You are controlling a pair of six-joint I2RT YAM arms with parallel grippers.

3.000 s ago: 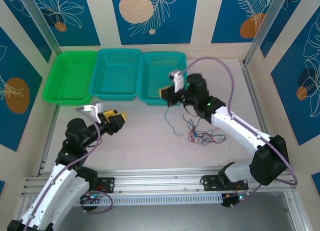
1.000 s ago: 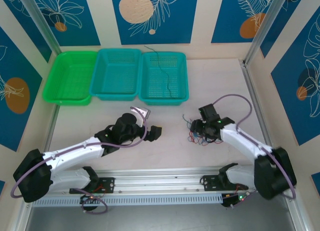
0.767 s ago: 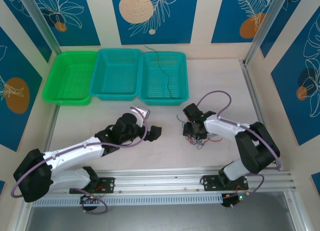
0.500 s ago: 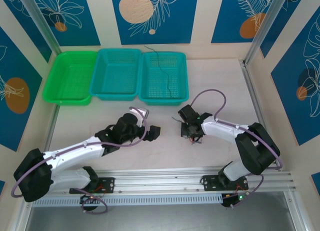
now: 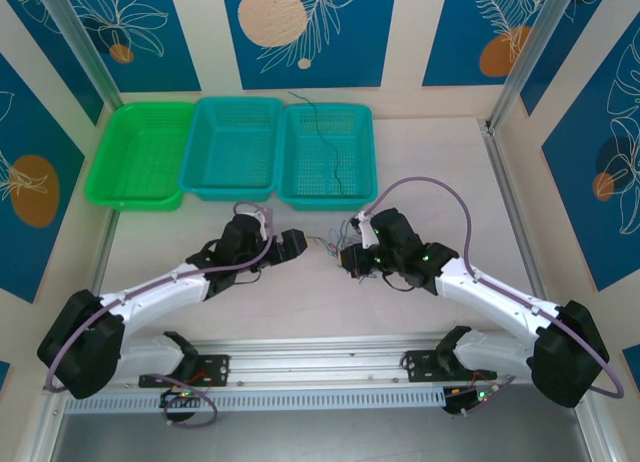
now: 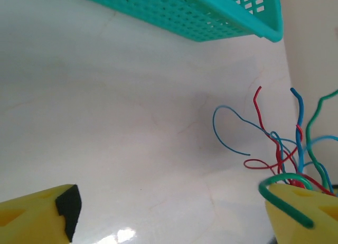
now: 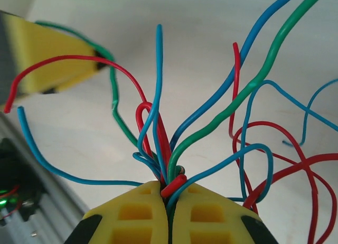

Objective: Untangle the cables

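The right gripper [image 7: 168, 202] pinches the bunched cables [image 7: 211, 112]; the left gripper [image 6: 171, 202] gapes open beside them, a green strand [image 6: 285, 176] seemingly hooked over one finger [image 6: 301, 209].

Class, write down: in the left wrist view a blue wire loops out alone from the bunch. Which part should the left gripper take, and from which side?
Probably the blue wire at its outer loop, from the bare table side, left in that view. There it curves clear; further right it crosses red and green strands of the cables clamped by the right gripper.
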